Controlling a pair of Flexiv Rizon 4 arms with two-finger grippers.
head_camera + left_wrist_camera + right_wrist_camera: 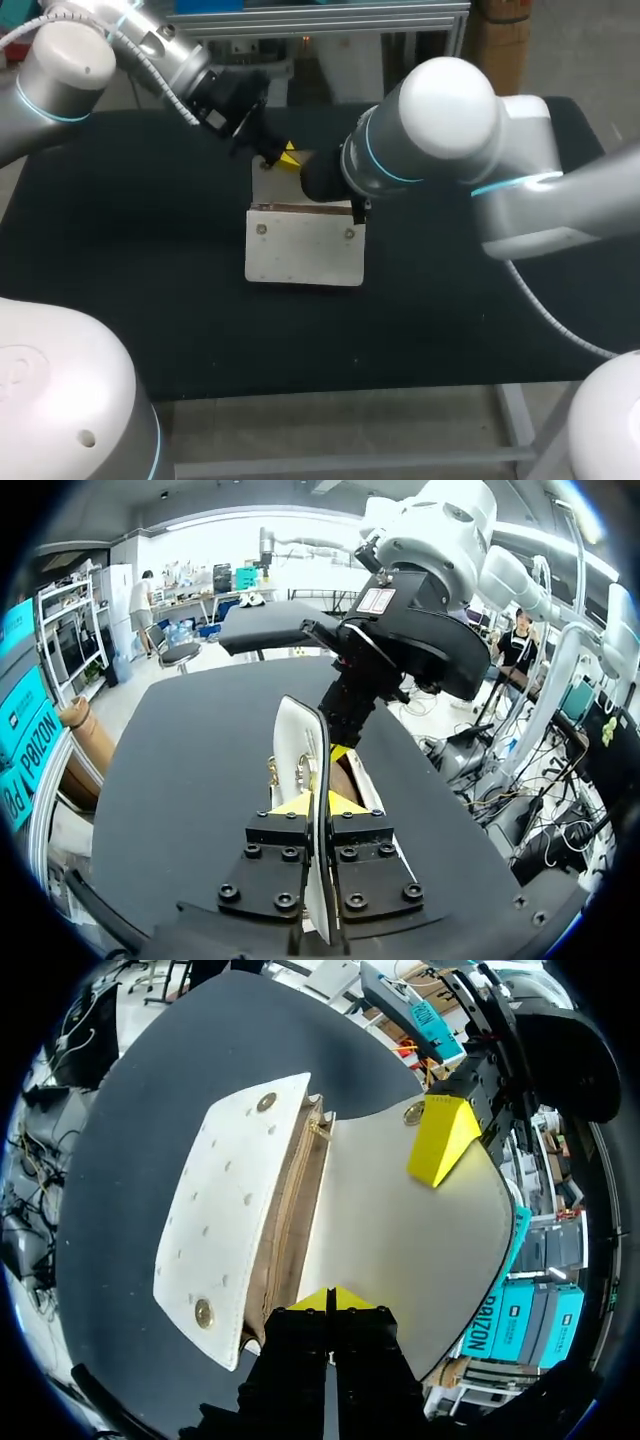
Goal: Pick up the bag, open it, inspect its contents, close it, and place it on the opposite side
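White bag [305, 250] lies open mid-table [120, 250] | my left gripper [318, 802] and right gripper [335, 1300] each clamp its raised panel's thin edge; flap or wall, unclear | likely light, semi-stiff, smooth: I'd pinch edges firmly.

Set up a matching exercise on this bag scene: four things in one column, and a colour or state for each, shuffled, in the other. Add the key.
Things
1. white leather bag flap
2. bag's fabric lining
3. round metal snap stud
4. flat table top

Colour or state
A. black, under everything
B. gold-toned, on the bag's white front panel
C. folded open, gripped by the left gripper and the right gripper
D. tan, showing in the open mouth

Pairs: 1-C, 2-D, 3-B, 4-A
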